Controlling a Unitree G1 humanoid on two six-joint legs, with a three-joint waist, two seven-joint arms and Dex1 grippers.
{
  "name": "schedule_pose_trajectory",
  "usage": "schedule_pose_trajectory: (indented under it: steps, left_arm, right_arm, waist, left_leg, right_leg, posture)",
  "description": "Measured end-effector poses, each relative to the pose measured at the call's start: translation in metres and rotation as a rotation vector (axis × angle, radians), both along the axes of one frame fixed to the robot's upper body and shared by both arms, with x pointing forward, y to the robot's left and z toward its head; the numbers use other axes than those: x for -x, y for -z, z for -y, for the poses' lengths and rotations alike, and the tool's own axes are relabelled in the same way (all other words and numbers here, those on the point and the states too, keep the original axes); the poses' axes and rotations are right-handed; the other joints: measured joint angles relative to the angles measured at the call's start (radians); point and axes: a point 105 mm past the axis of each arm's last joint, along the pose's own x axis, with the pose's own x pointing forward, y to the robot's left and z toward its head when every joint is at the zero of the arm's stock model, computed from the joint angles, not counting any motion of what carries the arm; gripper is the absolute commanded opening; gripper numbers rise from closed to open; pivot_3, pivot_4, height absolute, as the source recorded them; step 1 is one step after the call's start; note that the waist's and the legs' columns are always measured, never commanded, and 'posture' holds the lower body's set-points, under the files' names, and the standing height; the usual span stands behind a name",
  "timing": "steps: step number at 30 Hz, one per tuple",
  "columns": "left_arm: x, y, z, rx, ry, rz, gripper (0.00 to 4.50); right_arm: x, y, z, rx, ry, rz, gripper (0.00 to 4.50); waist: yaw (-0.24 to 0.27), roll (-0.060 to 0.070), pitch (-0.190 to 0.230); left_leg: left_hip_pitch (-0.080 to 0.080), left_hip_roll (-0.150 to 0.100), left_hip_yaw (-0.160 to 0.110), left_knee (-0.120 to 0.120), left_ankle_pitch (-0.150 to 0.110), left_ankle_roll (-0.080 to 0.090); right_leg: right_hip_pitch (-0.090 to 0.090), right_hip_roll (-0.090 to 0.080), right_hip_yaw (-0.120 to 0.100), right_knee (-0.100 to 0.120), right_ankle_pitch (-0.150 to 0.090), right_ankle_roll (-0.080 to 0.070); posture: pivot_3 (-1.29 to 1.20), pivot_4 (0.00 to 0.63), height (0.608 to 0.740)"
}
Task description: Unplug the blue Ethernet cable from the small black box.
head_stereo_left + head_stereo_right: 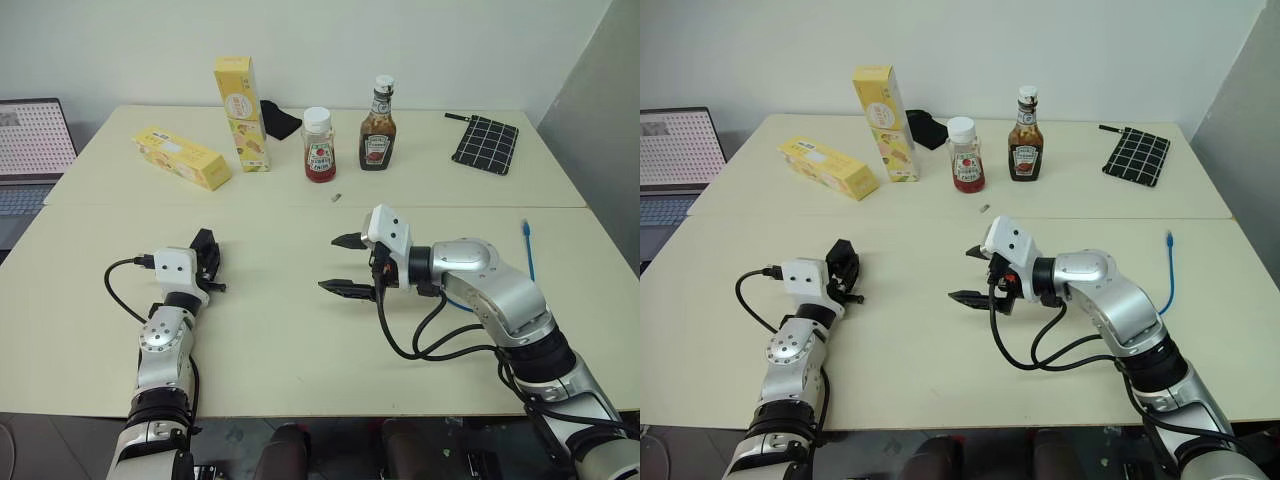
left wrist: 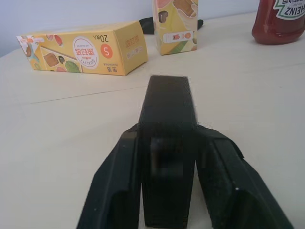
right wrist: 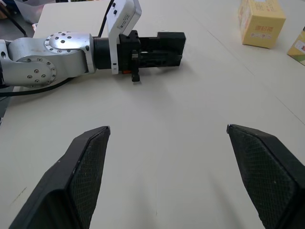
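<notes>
Nearest the robot, on the cream table (image 1: 300, 350), the left gripper (image 1: 207, 262) grasps the small black box (image 2: 167, 143), a flat matte-black block held between its two fingers and jutting forward past them, just over the tabletop. To its right the right gripper (image 1: 345, 265) hangs above the table with its jaws spread wide and nothing between them, pointing across toward the left gripper. Off by the right edge of the table lies the blue Ethernet cable (image 1: 527, 250), a thin bright-blue cord running along the surface, partly hidden behind the right arm, with a pale plug at its far end; it lies well apart from the box and is not plugged into it. Farther back a small grey piece (image 1: 336, 197) sits near the seam between the tables. Beyond it stand a ketchup bottle (image 1: 319, 146), mostly full of red sauce, and a darker sauce bottle (image 1: 378, 126) filled with brown sauce. Left of them are an upright yellow carton (image 1: 241, 112), closed, a second yellow carton (image 1: 181, 157) lying flat, and a plain black cloth (image 1: 282, 122) behind. At the far right rests a black cloth with white grid lines (image 1: 484, 142).
</notes>
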Motion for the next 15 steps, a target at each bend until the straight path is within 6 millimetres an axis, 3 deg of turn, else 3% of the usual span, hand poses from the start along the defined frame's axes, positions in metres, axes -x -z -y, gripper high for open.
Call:
schedule_pose_trajectory:
  steps: [5,15]
  left_arm:
    - [0.012,0.002,-0.005,0.004,-0.020,-0.011,3.40]
    - [0.066,0.012,-0.009,-0.033,0.034,-0.203,3.40]
  right_arm:
    - [0.004,-0.002,-0.002,0.004,-0.012,0.014,4.15]
    - [0.011,0.019,0.007,0.016,0.040,-0.053,4.15]
  waist:
    - [-0.004,0.000,0.000]
    - [-0.007,0.000,0.000]
  left_leg:
    - [0.001,0.001,0.001,-0.001,0.000,0.000]
    - [0.001,0.002,0.000,-0.001,0.000,0.000]
  right_leg:
    - [0.000,0.000,0.001,0.000,0.000,0.000]
    - [0.000,0.000,0.001,0.000,0.000,0.000]
  posture:
    - [0.00,0.150,0.740]
    - [0.00,0.150,0.740]
